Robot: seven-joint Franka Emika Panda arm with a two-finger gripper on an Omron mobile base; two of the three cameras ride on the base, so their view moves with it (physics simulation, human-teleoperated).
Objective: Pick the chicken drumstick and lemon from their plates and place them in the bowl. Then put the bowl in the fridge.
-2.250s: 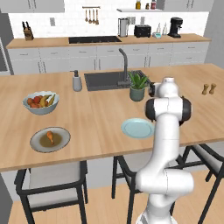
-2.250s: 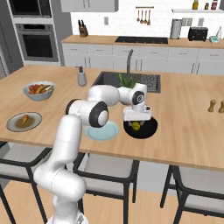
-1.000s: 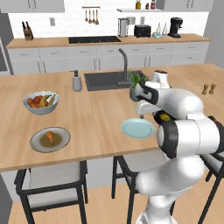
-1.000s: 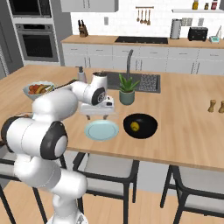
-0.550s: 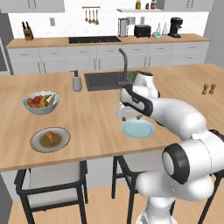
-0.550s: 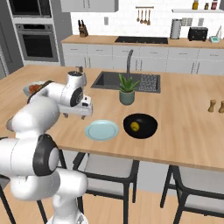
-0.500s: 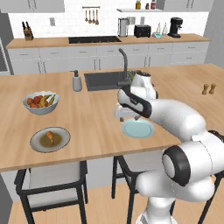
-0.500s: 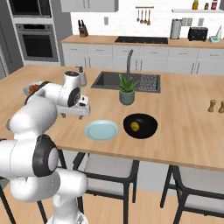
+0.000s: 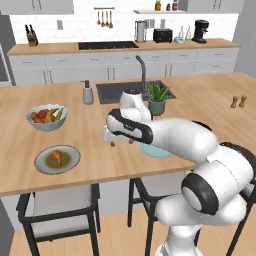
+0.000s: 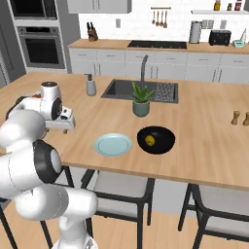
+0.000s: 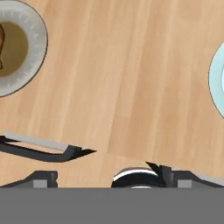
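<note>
- Spanning the whole scene, the wooden island counter [image 9: 210, 107] carries every task item; the pincer [image 9: 108, 140] hangs over bare wood between the two plates, its jaws spread wide with nothing between them.
- Left of the pincer in the left base view lies the grey plate [image 9: 56, 159] with the chicken drumstick [image 9: 58, 155] on its brownish centre, well apart from the fingers.
- On the pincer's other side the pale blue-green plate [image 10: 112, 144] lies bare, just beside the black bowl [image 10: 155, 139].
- The lemon [image 10: 151, 141] sits inside that bowl; the right base view shows this plainly, while in the left base view the white arm covers the bowl and most of the blue-green plate.
- From the hand camera, the grey plate [image 11: 19, 52] fills the upper left corner and an edge of the blue-green plate [image 11: 216, 74] shows at the right.
- Around them stand a bowl of mixed fruit [image 9: 46, 116], a potted plant [image 10: 141, 101], a soap dispenser [image 9: 88, 93] and the sink [image 10: 141, 90].
</note>
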